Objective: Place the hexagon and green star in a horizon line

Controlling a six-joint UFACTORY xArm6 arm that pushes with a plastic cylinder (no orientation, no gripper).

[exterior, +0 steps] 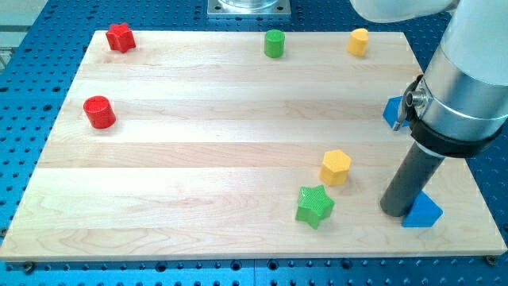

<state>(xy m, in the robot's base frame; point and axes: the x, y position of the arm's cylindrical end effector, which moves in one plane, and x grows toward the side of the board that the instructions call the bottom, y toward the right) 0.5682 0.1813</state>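
Note:
A yellow hexagon (336,167) lies at the lower right of the wooden board (198,159). A green star (314,206) lies just below and to the left of it, almost touching. My tip (394,211) rests on the board to the right of the green star, about a hundred pixels away, and touches a blue triangle (424,211) on its right side. The tip is lower than the hexagon and to its right.
A red star (120,37) sits at the top left, a red cylinder (99,111) at the left, a green cylinder (274,44) and a yellow cylinder (359,41) at the top. A blue block (391,110) is partly hidden behind the arm at the right edge.

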